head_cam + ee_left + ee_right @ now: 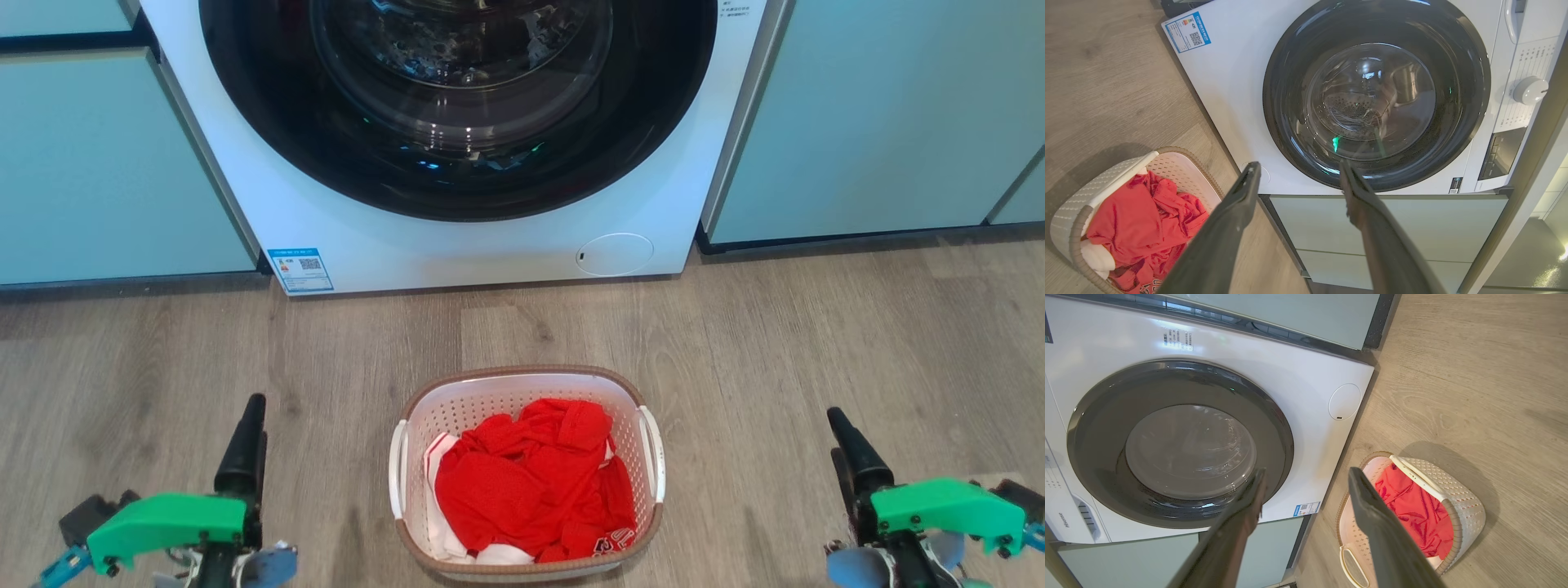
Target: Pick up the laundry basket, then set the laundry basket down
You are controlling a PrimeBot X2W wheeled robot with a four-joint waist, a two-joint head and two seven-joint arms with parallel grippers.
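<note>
— Nearest us: our left gripper (1299,165) and right gripper (1307,471) both stand parted, holding nothing.
— And the task item?
— We find the white perforated plastic laundry basket (522,374), brown-rimmed, on the grey wood floor (816,343) between them, touching neither, red cloth (522,482) inside.

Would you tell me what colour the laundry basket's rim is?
Brown, woven-look rim on the laundry basket; clearest in the head view.
</note>
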